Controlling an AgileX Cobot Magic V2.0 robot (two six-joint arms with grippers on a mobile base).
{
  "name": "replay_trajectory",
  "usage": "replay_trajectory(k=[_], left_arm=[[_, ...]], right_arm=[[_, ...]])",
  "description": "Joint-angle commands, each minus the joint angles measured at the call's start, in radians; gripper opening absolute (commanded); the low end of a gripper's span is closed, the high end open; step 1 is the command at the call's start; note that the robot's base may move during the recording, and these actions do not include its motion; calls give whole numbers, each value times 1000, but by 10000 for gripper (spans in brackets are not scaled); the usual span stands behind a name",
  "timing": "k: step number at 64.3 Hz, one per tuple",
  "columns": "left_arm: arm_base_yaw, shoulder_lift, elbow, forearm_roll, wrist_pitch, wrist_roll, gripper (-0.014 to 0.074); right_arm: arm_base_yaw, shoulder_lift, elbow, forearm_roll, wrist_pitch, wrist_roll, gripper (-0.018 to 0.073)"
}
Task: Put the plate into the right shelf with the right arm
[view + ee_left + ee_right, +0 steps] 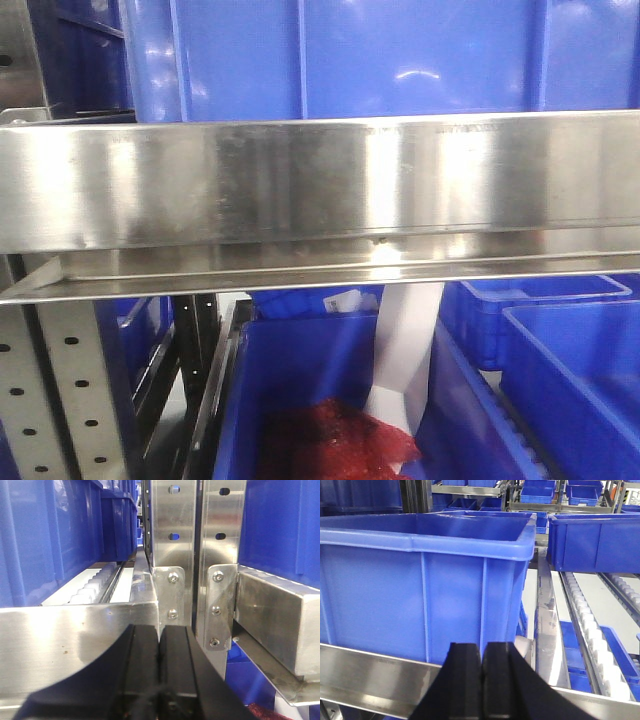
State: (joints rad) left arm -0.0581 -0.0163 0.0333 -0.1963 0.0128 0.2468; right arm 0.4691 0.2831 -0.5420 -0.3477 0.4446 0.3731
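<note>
We are keeping our left gripper (160,645) clenched with nothing in it, facing the right shelf (75,645) at twelve o'clock. Our right gripper (482,667) is likewise clenched, empty, before a blue crate (420,580). The plate is showing nowhere.

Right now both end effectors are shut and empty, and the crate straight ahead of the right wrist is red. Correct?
Not quite. The crate is blue, as the right wrist view shows. The rest holds: the right end effector and the left end effector are both shut with nothing between their fingers.
</note>
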Motion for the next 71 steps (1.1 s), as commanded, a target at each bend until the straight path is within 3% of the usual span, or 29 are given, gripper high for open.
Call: replay_trajectory(k=[1, 5, 11, 19, 24, 41, 52, 71], left_arm=[[-5, -11, 9, -2, -89, -2, -47], [-5, -11, 9, -2, -89, -2, -47], [-5, -11, 9, -2, -89, -2, -47], [-5, -11, 9, -2, -89, -2, -47], [-5, -11, 9, -2, -89, -2, -47], [-5, -11, 9, -2, -89, -2, -47], [-5, -11, 9, -2, -89, -2, -47], [-5, -11, 9, -2, -89, -2, -47]], right_arm=[[-1, 9, -11, -14, -85, -14, 55], [-9, 8, 11, 15, -86, -60, 55], [-55, -4, 58, 157, -98, -189, 55], [-158, -46, 152, 324, -170, -358, 55], [-242, -92, 229, 384, -249, -390, 55], [-368, -210, 463, 393, -407, -390, 55], [-375, -255, 566, 393, -497, -390, 55], [-404, -302, 564, 393, -471, -390, 55]])
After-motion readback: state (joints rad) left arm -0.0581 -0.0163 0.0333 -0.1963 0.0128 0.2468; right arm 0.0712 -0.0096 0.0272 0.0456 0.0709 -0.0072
